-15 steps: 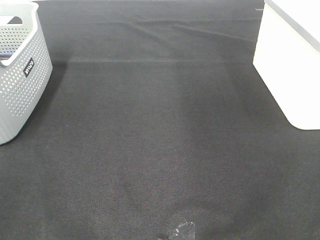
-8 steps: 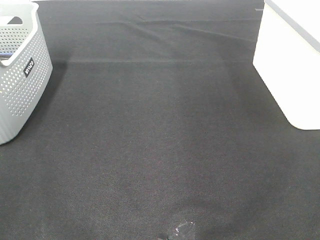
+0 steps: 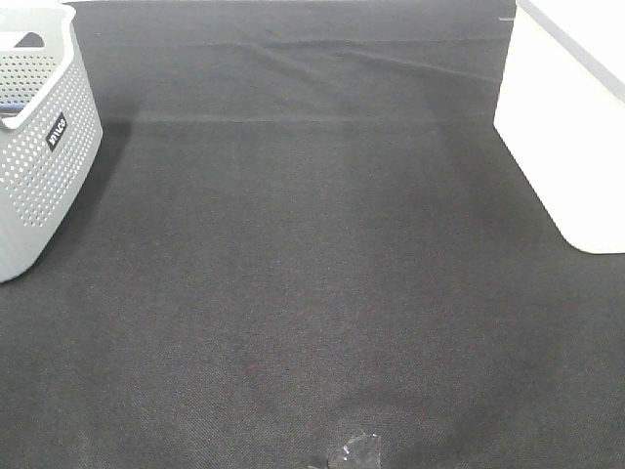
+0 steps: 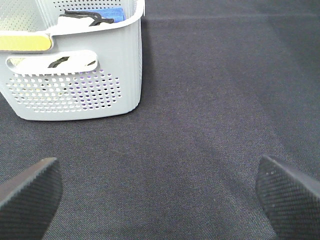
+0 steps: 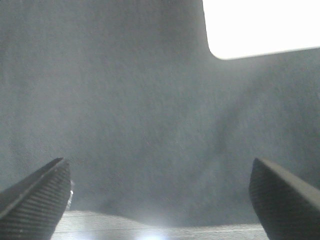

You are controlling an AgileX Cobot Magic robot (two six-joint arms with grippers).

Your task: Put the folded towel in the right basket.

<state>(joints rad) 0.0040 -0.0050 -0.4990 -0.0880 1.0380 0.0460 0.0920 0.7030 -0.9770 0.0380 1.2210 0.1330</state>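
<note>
well, from my seat i cannot find a folded towel on the black woven cloth [image 3: 312,293] that covers the table, so i can't say how it looks or where it lies. the nearest thing is inside the grey perforated plastic basket [image 3: 39,156] at the left edge of the high view: through the left wrist camera i see a blue piece of fabric [image 4: 111,12] and a dark strap-like item [image 4: 82,19] in it, plus a yellow patch [image 4: 25,43] near the rim, but none is clear enough to call a towel. i count two baskets: that grey one [image 4: 75,85] and a plain white smooth-walled basket [image 3: 566,127] at the right edge, also showing as a bright corner [image 5: 260,25] to the right wrist camera. its inside is hidden from me. the left gripper [image 4: 160,195] is spread wide, ribbed black fingertips [image 4: 30,195] far apart, nothing between them. the right gripper [image 5: 160,195] is equally wide and empty, over bare cloth.
</note>
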